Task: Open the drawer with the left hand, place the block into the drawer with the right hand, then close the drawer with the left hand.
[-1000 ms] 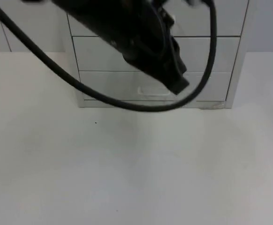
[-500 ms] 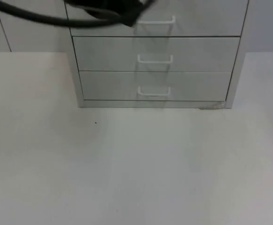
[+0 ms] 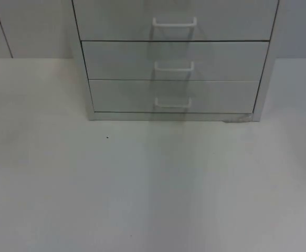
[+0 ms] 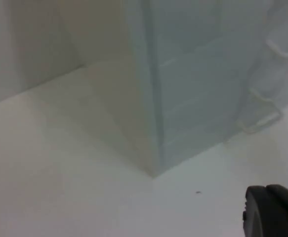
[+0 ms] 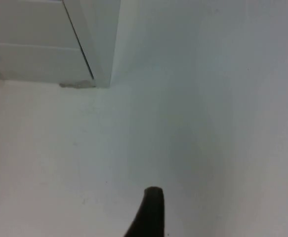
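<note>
Left arm gone from the top view; all drawers shut.

The drawer (image 3: pixel 173 96) sits closed in the cabinet (image 3: pixel 173 58) on the table (image 3: pixel 153 189). Left gripper (image 4: pixel 274 210) and right gripper (image 5: pixel 151 210) hang above the table; the left is shut, the right's spread cannot be told.

white table (image 3: pixel 153 199) | drawer cabinet (image 3: pixel 173 94) stands at rear, drawers shut

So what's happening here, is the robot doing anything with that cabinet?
Not at this instant. The small cabinet stands at the back of the white table with all three drawers shut. The left claw hangs over the table near the cabinet's left corner; the right claw hangs near its right corner. Neither touches anything.
</note>
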Robot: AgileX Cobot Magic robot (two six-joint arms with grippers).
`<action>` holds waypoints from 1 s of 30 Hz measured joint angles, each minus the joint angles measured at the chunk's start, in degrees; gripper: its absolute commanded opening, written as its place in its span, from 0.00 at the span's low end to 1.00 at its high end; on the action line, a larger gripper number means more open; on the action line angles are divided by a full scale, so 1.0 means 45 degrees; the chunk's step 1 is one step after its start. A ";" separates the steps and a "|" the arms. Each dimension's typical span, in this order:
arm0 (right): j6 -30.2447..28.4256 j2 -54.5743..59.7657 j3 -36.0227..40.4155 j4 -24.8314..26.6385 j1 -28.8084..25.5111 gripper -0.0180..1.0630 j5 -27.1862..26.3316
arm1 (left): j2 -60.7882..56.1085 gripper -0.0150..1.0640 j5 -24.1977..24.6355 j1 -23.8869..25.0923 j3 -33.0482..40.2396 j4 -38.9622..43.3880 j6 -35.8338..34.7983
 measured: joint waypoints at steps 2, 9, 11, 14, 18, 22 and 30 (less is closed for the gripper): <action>0.0004 0.0000 0.0000 0.0000 0.0000 0.71 -0.0021 | -0.0601 0.01 0.0000 0.0967 0.0338 0.0000 -0.0133; 0.0004 0.0000 0.0000 0.0000 0.0000 0.71 -0.0062 | -0.1997 0.01 -0.0150 0.3103 0.1345 0.0000 -0.0652; 0.0004 0.0000 0.0000 0.0000 0.0000 0.71 -0.0082 | -0.2383 0.01 -0.0277 0.3284 0.1573 -0.0013 -0.0859; 0.0004 -0.0050 0.0000 0.0000 0.0000 0.71 -0.0111 | -0.2871 0.01 -0.0277 0.3284 0.1660 -0.0070 -0.0952; 0.0004 -0.0605 0.0027 0.0000 0.0000 0.71 -0.0212 | -0.3861 0.01 -0.0277 0.2943 0.1682 -0.0123 -0.1106; -0.0056 -0.2265 0.0027 0.0000 0.0000 0.71 -0.0468 | -0.5583 0.01 -0.0226 0.2103 0.1762 -0.0333 -0.1267; -0.0110 -0.5337 0.0027 0.0143 0.0000 0.71 -0.0153 | -0.8966 0.01 0.0250 0.1697 0.3479 -0.0447 -0.1341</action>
